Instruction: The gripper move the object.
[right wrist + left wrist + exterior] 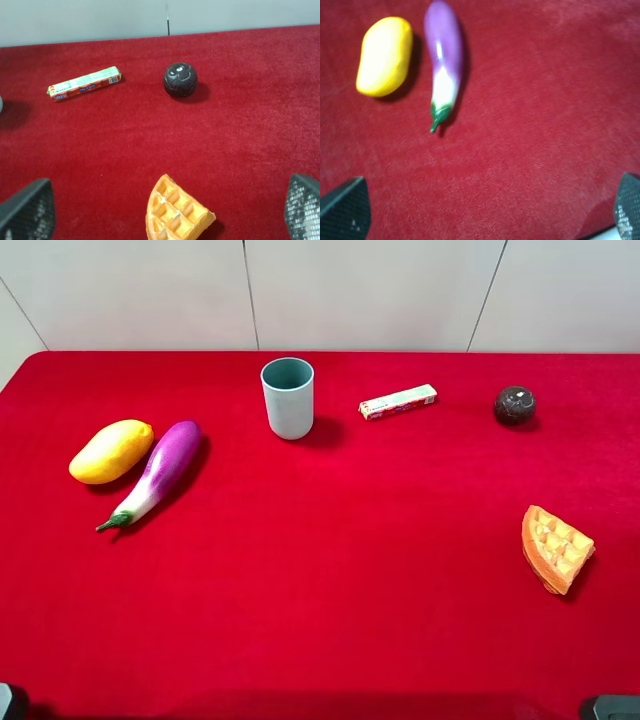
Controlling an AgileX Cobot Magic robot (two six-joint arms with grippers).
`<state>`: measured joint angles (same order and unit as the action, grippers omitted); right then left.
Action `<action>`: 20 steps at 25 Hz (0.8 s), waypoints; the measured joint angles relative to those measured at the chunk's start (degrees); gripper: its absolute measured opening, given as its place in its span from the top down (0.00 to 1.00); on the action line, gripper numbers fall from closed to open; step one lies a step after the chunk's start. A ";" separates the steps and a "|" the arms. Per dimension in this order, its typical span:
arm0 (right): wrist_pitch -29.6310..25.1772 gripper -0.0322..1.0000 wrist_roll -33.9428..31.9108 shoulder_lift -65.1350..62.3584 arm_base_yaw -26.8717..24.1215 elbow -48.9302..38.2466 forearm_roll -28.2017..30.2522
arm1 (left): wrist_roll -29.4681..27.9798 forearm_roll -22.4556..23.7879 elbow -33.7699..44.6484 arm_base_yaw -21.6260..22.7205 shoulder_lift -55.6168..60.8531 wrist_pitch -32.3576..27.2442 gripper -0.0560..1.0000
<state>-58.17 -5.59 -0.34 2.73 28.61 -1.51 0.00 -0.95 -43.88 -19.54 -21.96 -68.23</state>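
Observation:
The eggplant (160,472) is glossy purple, fading to white near its green stem. It lies on the red cloth at the left, right beside a yellow mango (111,451). In the left wrist view the eggplant (444,60) lies ahead of my left gripper (485,210), well clear of it. That gripper is open and empty, with only its two dark fingertips (345,210) showing. My right gripper (167,202) is open and empty, above the cloth near the waffle. In the high view only dark bits of the arms show at the bottom corners.
A grey-blue cup (288,397) stands at the back middle. A small long box (398,401) and a dark ball (514,405) lie to its right. A waffle wedge (555,548) lies at the right, just ahead of the right gripper (177,212).

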 joint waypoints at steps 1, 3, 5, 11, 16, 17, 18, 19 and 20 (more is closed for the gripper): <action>0.00 0.30 0.00 0.00 0.00 0.00 0.00 | 0.00 0.00 1.08 1.46 1.56 0.06 0.03; 0.00 0.30 0.00 0.00 0.00 0.00 0.00 | 0.00 0.02 3.08 4.33 4.24 0.72 0.03; 0.00 0.30 0.00 0.00 0.00 0.00 0.00 | 0.00 0.02 5.55 7.79 6.92 2.26 0.03; 0.00 0.30 0.00 0.00 0.00 0.00 0.00 | 0.00 0.02 12.91 14.87 14.04 7.73 0.03; 0.00 0.30 0.00 0.00 0.00 0.00 0.00 | 0.30 0.95 15.72 17.80 20.49 7.88 0.03; 0.00 0.30 0.00 0.00 0.00 0.00 0.00 | 0.37 0.95 15.79 17.94 21.55 7.80 0.03; 0.07 0.30 0.00 0.00 0.00 0.00 0.00 | 0.41 0.95 15.79 18.01 22.11 7.66 0.03; 0.07 0.30 0.00 0.00 0.00 0.00 0.00 | 0.48 0.95 15.79 18.01 22.17 7.56 0.03; 0.07 0.30 0.00 0.00 0.00 0.00 0.00 | 0.48 0.95 15.79 18.01 22.17 7.56 0.03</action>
<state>-58.10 -5.59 -0.34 2.73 28.61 -1.51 0.48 0.00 -28.09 -1.53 0.20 -60.66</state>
